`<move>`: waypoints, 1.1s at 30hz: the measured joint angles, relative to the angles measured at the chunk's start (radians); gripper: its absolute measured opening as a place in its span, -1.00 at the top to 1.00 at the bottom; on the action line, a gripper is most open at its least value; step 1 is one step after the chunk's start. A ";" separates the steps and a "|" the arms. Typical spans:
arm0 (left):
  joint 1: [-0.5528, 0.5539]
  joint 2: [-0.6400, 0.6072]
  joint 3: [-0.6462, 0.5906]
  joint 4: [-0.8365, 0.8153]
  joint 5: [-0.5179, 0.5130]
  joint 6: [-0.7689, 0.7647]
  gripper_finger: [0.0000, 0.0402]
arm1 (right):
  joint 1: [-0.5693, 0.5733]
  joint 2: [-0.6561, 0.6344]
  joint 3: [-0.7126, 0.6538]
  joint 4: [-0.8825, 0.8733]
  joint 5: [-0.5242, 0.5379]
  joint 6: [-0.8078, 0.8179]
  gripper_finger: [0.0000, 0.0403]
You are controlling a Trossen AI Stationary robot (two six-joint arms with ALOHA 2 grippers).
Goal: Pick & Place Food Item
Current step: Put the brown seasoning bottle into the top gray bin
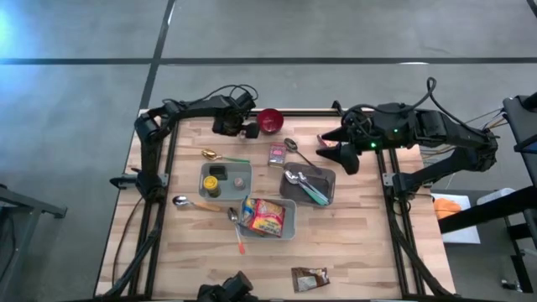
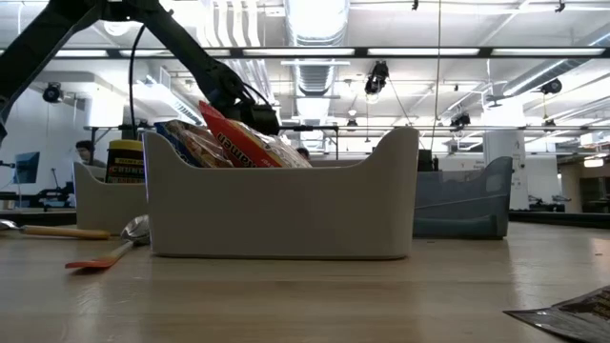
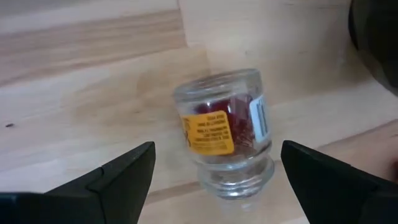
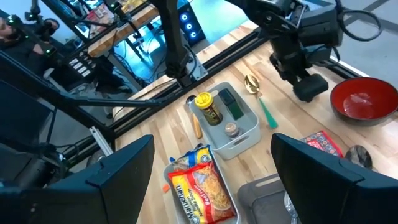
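A small glass jar (image 3: 224, 130) with red contents and an orange label lies on its side on the wooden table, near the far edge. My left gripper (image 3: 216, 148) points down over it, open, with one finger on either side of the jar and neither touching it. In the high view this gripper (image 1: 244, 130) sits just left of a red bowl (image 1: 270, 120) and hides the jar. My right gripper (image 1: 331, 149) hangs open high above the table's right half, holding nothing.
A light tray (image 1: 225, 180) holds a yellow-lidded jar. A second tray (image 1: 289, 225) holds a noodle packet (image 1: 264, 216), and a dark tray (image 1: 327, 179) holds spoons. Loose spoons (image 1: 220, 156), a red packet (image 1: 277, 155) and a dark packet (image 1: 309, 278) lie on the table.
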 joint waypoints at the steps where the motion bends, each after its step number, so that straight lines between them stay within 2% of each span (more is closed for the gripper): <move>1: 0.000 0.000 0.000 0.003 0.000 -0.002 -0.76 | 0.004 0.000 0.000 0.000 0.000 0.000 -0.57; 6: 0.002 0.000 -0.001 0.010 -0.022 -0.004 -0.68 | 0.019 0.000 0.000 0.000 0.000 0.000 -0.57; 15: 0.000 0.002 -0.001 0.053 -0.032 0.037 -0.17 | 0.030 -0.002 0.000 0.000 0.000 0.002 -0.57; 20: -0.001 0.002 -0.001 0.053 -0.006 0.056 0.00 | 0.030 -0.003 0.000 0.000 0.000 0.005 -0.57; 24: -0.006 -0.001 -0.021 0.068 0.002 0.087 0.01 | 0.030 -0.003 0.000 0.000 0.000 0.005 -0.57; 33: -0.023 0.000 -0.073 0.078 0.038 0.116 -0.15 | 0.030 -0.004 0.000 0.000 0.000 0.017 -0.57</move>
